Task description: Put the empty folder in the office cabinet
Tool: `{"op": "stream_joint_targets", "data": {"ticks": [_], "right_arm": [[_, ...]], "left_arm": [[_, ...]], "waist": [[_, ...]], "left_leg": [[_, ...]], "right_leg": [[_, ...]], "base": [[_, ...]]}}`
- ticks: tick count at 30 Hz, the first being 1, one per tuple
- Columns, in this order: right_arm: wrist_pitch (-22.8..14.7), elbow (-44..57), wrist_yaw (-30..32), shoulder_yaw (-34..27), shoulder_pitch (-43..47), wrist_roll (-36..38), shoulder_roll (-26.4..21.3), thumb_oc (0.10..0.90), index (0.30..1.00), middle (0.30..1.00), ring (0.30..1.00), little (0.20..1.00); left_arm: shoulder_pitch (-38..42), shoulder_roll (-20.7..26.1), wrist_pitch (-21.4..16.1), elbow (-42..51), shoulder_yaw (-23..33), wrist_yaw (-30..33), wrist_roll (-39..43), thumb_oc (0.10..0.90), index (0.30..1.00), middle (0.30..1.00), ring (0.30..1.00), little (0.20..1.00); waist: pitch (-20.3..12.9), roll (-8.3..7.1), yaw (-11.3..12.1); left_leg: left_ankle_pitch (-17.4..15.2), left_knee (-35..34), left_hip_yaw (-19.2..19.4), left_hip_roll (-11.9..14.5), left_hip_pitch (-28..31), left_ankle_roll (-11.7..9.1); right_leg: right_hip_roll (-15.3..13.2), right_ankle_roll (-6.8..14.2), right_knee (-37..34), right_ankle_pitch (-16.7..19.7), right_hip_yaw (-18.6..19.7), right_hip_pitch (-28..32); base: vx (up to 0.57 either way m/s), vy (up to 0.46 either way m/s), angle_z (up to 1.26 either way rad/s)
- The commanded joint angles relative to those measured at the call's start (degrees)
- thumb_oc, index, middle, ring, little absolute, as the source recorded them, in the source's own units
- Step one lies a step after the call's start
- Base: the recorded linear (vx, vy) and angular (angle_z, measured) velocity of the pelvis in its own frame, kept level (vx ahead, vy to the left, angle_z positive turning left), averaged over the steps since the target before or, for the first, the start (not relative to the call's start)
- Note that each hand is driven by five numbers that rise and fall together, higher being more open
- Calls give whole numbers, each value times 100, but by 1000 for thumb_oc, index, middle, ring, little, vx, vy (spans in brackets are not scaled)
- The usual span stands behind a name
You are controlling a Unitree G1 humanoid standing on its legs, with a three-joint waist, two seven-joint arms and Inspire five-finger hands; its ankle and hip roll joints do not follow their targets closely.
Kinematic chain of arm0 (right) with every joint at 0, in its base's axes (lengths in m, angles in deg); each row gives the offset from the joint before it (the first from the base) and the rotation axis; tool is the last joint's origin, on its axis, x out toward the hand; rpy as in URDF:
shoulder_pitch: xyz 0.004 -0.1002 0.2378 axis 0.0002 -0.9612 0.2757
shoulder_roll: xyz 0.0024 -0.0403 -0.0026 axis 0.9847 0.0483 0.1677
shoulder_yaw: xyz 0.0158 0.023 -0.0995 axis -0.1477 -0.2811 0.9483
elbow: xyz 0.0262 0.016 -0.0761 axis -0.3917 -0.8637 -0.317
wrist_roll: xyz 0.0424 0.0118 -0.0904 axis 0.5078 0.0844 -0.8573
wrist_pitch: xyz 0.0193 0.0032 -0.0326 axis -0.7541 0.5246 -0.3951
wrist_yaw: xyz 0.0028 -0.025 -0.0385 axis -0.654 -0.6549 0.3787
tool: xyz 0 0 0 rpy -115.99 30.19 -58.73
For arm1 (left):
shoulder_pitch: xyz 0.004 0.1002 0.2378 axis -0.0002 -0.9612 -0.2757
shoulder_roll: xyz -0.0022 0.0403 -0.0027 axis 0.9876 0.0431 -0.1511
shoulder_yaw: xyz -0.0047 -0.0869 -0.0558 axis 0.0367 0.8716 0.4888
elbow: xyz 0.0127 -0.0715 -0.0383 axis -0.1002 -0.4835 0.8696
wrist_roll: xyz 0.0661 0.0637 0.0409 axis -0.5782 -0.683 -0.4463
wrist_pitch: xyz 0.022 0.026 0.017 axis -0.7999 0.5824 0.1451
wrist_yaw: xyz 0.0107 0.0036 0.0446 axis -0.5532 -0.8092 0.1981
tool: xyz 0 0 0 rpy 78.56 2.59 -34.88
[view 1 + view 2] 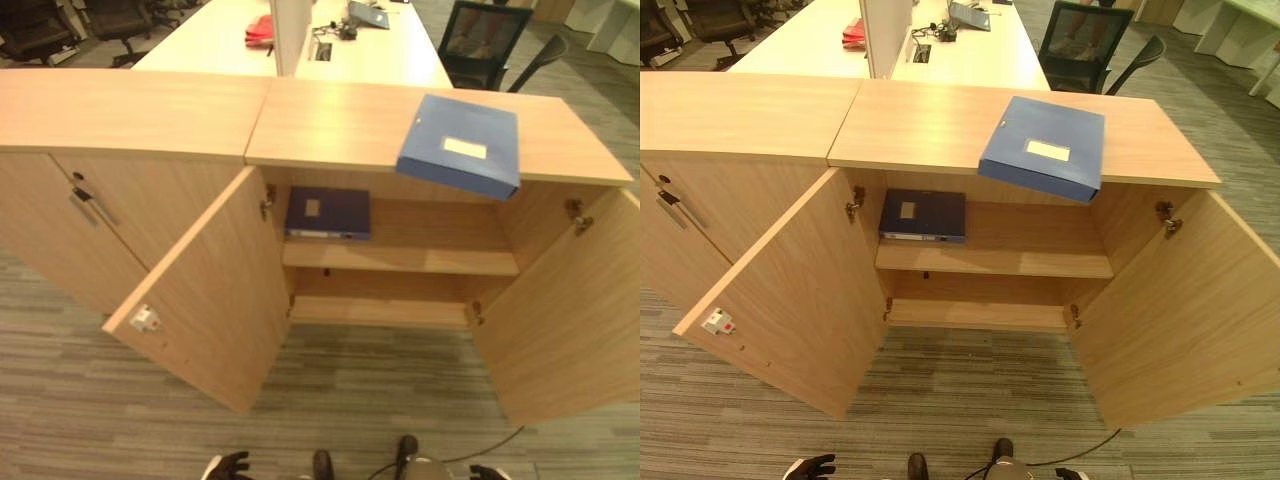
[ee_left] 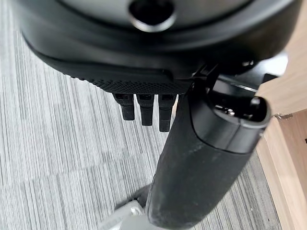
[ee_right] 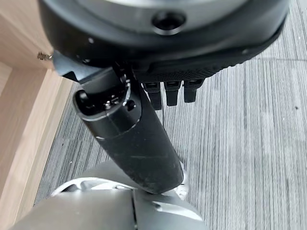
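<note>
Both my hands hang low by the carpeted floor (image 1: pixel 120 400), nearest the camera: my left hand (image 1: pixel 228 466) at lower left, my right hand (image 1: pixel 490 472) at lower right. In their wrist views the fingers (image 2: pixel 144 110) of each point straight down, relaxed, holding nothing. One blue folder (image 1: pixel 460 145) lies flat on the cabinet top (image 1: pixel 330 125), well ahead of and above my hands, its near edge jutting over the open compartment. It sits toward my right, so I judge my right hand the nearer. Its long axis runs roughly away from me, slightly angled. A second, darker folder (image 1: pixel 328 213) already lies on the upper shelf (image 1: pixel 430 260). Two doors (image 1: pixel 205 290) stand open.
</note>
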Motion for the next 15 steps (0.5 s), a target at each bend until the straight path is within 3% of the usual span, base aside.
{"op": "stream_joint_targets", "data": {"ticks": [1, 4, 5, 9, 11, 12, 15], "right_arm": [[-146, 59, -27, -68, 492, 74, 17, 800, 900, 900, 900, 900], [-119, -131, -44, -105, 296, -11, -29, 800, 900, 900, 900, 900], [-128, -204, -68, -54, 221, -95, -94, 800, 900, 900, 900, 900], [-185, -130, -91, 47, 240, -143, -171, 800, 900, 900, 900, 900], [-228, -68, -90, 62, 309, -90, -244, 800, 900, 900, 900, 900], [-245, -33, -98, 98, 348, -83, -270, 800, 900, 900, 900, 900], [-258, 33, -110, 169, 407, -106, -328, 800, 900, 900, 900, 900]], "left_arm": [[431, 6, -188, 247, 73, 21, -150, 800, 900, 900, 900, 900], [412, -72, -225, 243, 73, 9, -205, 800, 900, 900, 900, 900], [340, -150, -216, 240, 124, 8, -153, 800, 900, 900, 900, 900], [279, -216, -226, 226, 85, -5, -157, 800, 900, 900, 900, 900], [280, -262, -224, 260, 70, -25, -97, 800, 900, 900, 900, 900], [291, -287, -223, 291, 51, -30, -76, 800, 900, 900, 900, 900], [332, -318, -208, 355, -20, -20, -73, 800, 900, 900, 900, 900]], "waist": [[401, 102, -121], [276, 41, -184], [129, 124, -156], [58, 228, -165], [64, 322, -182], [121, 344, -181], [289, 245, -203]], "left_leg": [[-720, -28, -815, 696, 680, -553], [-908, -28, -863, 594, 868, -591], [-899, -28, -842, 834, 1020, -740], [-792, 93, -743, 1141, 1048, -938], [-526, 546, -759, 1389, 911, -1154], [-202, 958, -731, 1514, 740, -1317], [354, 1848, -721, 1663, 366, -1513]], "right_leg": [[30, 132, -75, 124, 228, 163], [18, 83, -552, 256, 381, 439], [225, -17, -738, 206, 209, 748], [468, -175, -773, -43, 144, 938], [668, -348, -791, -266, 91, 1098], [766, -439, -812, -396, 29, 1242], [802, -604, -852, -532, -81, 1472]], "base": [[208, -105, -3], [287, -196, 28], [375, -324, 21], [218, -304, -12], [163, -296, -17], [105, -255, -36], [73, -209, -29]]}}
